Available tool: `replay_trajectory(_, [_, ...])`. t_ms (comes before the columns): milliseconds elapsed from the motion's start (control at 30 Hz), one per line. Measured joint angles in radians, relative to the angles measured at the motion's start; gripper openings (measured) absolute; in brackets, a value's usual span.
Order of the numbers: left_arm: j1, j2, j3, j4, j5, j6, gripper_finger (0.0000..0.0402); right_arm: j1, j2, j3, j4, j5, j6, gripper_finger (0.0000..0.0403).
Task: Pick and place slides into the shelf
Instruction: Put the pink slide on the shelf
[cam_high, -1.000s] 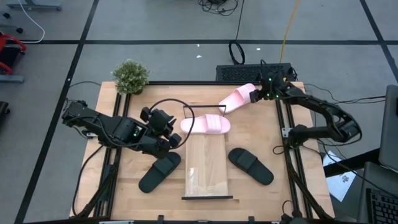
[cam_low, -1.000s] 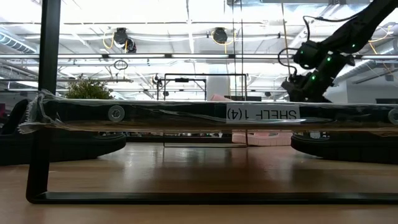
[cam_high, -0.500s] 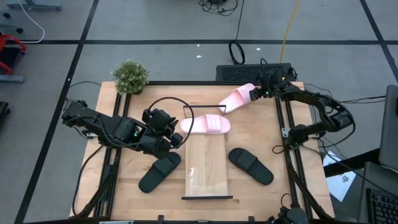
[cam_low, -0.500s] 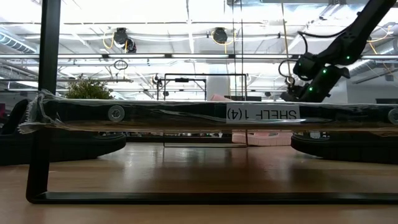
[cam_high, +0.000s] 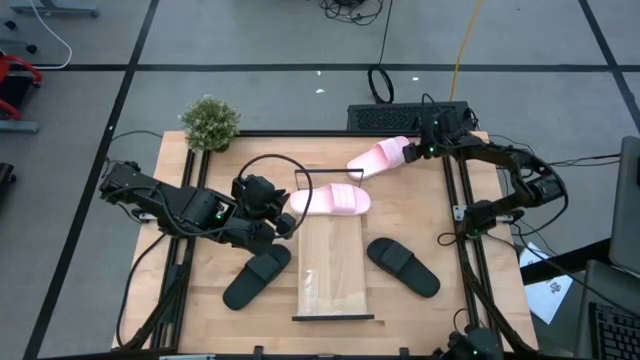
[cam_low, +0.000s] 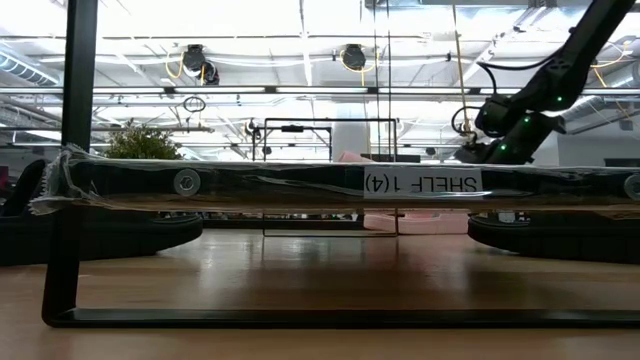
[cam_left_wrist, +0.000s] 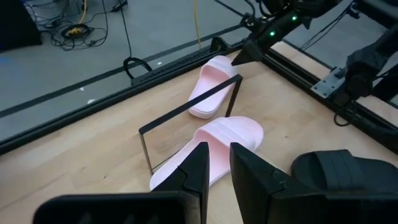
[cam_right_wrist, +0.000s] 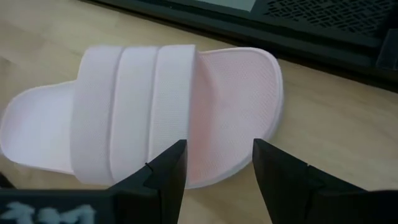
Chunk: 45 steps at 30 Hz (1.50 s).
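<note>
The shelf is a light board lying mid-table, with black bars at its short ends. One pale pink slide lies sole-down across its far end, under the end bar. My left gripper hovers just left of that slide, its fingers a narrow gap apart with nothing between them. A second pink slide rests on the table at the far right. My right gripper stands open over its right end; I see no touch. Two black slides flank the shelf.
A small potted plant stands at the table's far left corner. A black grille-like box lies just beyond the far edge. Black rails run along the table's right side. The shelf's near half is bare board.
My right gripper has come down and a little toward the pink slide at the far right, staying open. That arm's elbow has swung in. The far-right slide has shifted slightly left; the other slides and the shelf lie where they were.
</note>
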Motion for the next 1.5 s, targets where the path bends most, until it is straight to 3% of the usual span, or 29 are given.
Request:
replay_trajectory(433, [0.012, 0.000, 0.000, -0.002, 0.003, 0.004, 0.0062, -0.018, 0.000, 0.000, 0.018, -0.128, 0.013, 0.0173])
replay_trajectory(1267, [0.033, 0.000, 0.000, -0.002, 0.010, 0.014, 0.0062, -0.001, 0.002, 0.000, 0.076, -0.179, 0.011, 0.0173])
replay_trajectory(1500, [0.031, 0.000, 0.000, -0.002, 0.014, 0.013, 0.0062, 0.007, 0.002, 0.000, 0.075, -0.126, 0.000, 0.0173])
